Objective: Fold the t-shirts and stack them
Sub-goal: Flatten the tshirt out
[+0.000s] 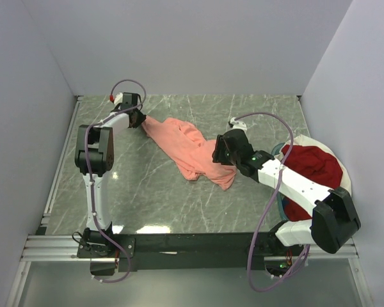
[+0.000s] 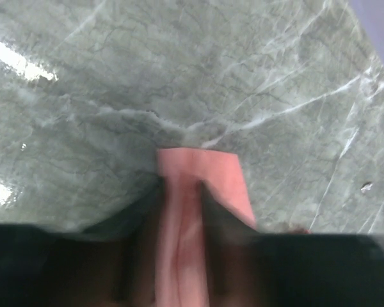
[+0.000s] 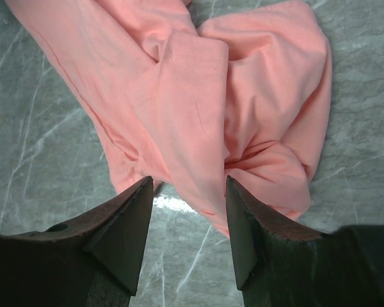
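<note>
The salmon-pink t-shirt (image 1: 189, 150) lies crumpled in a long strip across the middle of the marble table. At the shirt's far left end, my left gripper (image 1: 139, 119) is down on a corner of it. In the left wrist view a strip of the pink cloth (image 2: 205, 169) fills the gap of that gripper (image 2: 180, 185), with both dark fingers against it. My right gripper (image 1: 219, 153) hovers over the shirt's near right end. It stands open (image 3: 188, 180), and the hem of the pink cloth (image 3: 192, 96) lies just beyond its tips. The dark red t-shirt (image 1: 310, 167) is heaped in the basket.
A white-rimmed round basket (image 1: 343, 174) sits at the right edge of the table, under my right arm. Grey walls close in the left, far and right sides. A black rail (image 1: 192, 243) runs along the near edge.
</note>
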{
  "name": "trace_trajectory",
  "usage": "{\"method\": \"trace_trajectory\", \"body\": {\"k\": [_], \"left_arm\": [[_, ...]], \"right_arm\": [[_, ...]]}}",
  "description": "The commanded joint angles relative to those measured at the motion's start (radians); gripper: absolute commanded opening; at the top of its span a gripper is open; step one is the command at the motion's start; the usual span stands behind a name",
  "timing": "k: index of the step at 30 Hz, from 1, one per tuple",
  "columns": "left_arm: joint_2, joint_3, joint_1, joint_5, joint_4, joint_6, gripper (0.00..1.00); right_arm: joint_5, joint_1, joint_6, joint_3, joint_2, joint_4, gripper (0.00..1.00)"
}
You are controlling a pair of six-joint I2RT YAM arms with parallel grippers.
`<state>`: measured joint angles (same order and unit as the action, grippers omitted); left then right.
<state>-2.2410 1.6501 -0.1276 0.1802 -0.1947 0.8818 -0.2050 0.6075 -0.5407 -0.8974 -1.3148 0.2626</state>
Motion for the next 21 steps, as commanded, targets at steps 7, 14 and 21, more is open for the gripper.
{"method": "trace_trajectory", "body": {"k": [7, 14, 21], "left_arm": [[0.029, 0.001, -0.003, -0.024, -0.012, -0.027, 0.01], [0.154, -0.072, -0.003, -0.009, -0.008, -0.053, 0.0], [0.294, -0.134, 0.008, 0.016, -0.037, -0.081, 0.0]], "right_arm": [[0.029, -0.008, 0.021, -0.054, -0.083, -0.028, 0.56], [0.026, -0.008, 0.024, -0.118, -0.21, -0.029, 0.55], [-0.04, -0.012, 0.007, -0.156, -0.201, 0.021, 0.04]]}}
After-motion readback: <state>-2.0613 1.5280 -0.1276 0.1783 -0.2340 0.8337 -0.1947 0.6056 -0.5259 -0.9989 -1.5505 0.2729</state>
